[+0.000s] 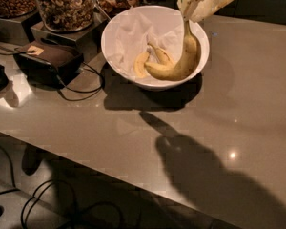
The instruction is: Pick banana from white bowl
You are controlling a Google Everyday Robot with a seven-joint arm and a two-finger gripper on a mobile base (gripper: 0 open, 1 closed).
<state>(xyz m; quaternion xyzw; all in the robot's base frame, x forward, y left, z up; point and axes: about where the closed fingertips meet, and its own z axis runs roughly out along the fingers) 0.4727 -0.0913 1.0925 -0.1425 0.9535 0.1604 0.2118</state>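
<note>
**Hand (189,16) pinched on banana (182,61) stem**

Hangs at top right over the right rim of the bowl (155,85) on the worktop (133,142), closed narrow on the long stem. Dangles the banana by that stem, curved down inside the right of the bowl, low end close to two other bananas (161,56) on the paper (131,30). Looks light, yet soft and easily bruised; smooth peel, likely slippery. Seems a weak hold: risks tearing the stem or swinging the fruit. Better taken gently across the plump middle. Shows no readable writing or brand: none on the jars (66,6), none on the pale tag (34,50) near them.
</note>
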